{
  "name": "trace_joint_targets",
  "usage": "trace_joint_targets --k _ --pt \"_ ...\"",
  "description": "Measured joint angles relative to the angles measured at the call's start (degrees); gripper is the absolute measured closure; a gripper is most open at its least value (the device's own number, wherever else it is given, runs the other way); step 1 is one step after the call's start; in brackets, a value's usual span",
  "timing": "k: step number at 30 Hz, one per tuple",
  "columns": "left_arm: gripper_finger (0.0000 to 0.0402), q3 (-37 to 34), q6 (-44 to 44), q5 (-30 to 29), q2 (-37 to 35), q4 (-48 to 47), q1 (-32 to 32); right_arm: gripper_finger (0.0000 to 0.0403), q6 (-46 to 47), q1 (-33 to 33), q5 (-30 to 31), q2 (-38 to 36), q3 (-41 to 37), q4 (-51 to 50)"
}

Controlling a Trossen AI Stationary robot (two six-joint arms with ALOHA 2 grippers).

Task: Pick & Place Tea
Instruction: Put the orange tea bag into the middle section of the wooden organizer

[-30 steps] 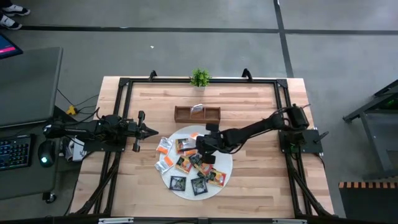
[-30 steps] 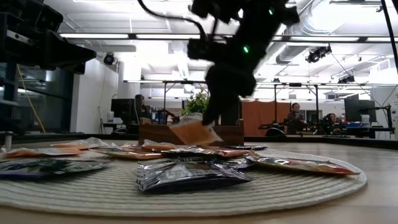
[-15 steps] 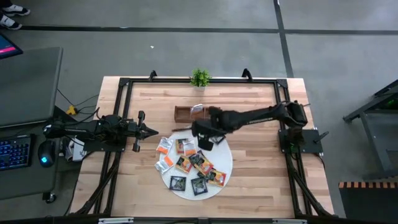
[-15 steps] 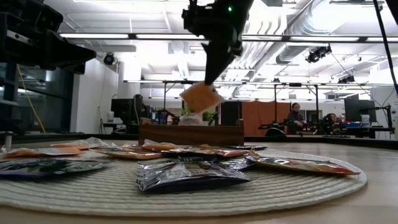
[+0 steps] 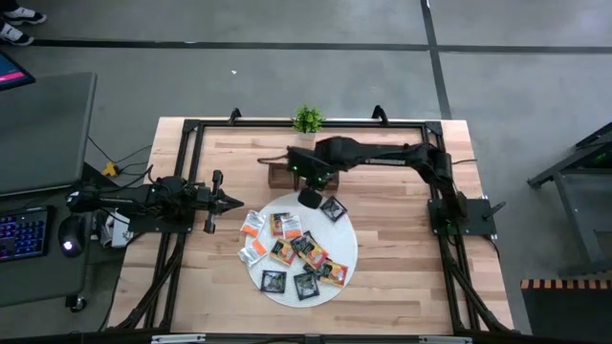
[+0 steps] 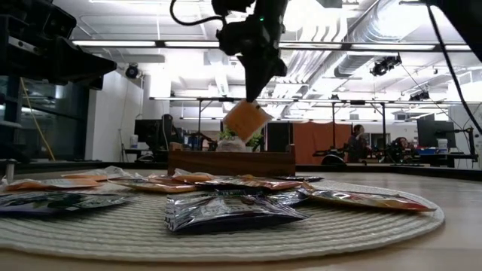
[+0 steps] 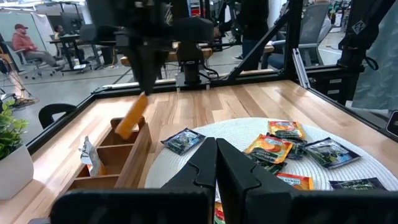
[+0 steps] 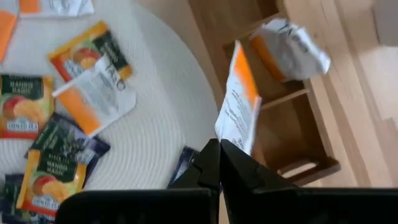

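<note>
My right gripper (image 6: 250, 96) is shut on an orange-and-white tea sachet (image 6: 246, 120) and hangs over the brown wooden tray (image 5: 279, 175) at the far middle of the table. One white sachet (image 8: 289, 46) lies in a tray compartment. Several more sachets (image 5: 287, 250), black, orange and white, lie flat on the round white woven mat (image 5: 346, 250) nearer to me. My left gripper (image 5: 239, 201) is shut and level at the table's left, holding nothing. My right gripper pinches the sachet's upper edge (image 8: 229, 132) between its two fingers. The fingers come from above and point steeply down. The sachet hangs tilted below them, clear of the tray (image 8: 283, 127) and of the mat.
A small green plant (image 5: 307, 119) stands at the far edge just behind the tray. A black frame (image 5: 191, 129) runs round the table. Bare wood lies to the right of the mat (image 5: 402, 239). People sit in the room beyond the table.
My right gripper has risen from the mat and gone toward the table's far edge, ending over the tray, and has rolled somewhat. The orange-and-white sachet has gone with it, lifted clear of the other sachets and hanging below the fingers.
</note>
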Motion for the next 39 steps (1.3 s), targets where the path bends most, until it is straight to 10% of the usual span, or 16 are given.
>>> trace_joint_targets --k 14,39 --pt "0.0401 0.00 0.02 0.00 0.01 0.00 0.00 0.0403 -3.81 -4.50 -5.08 14.70 20.81 -11.31" --pt "0.0401 0.00 0.00 0.00 0.00 -0.01 0.01 0.0403 -0.83 -6.70 -5.00 17.12 17.99 -9.52"
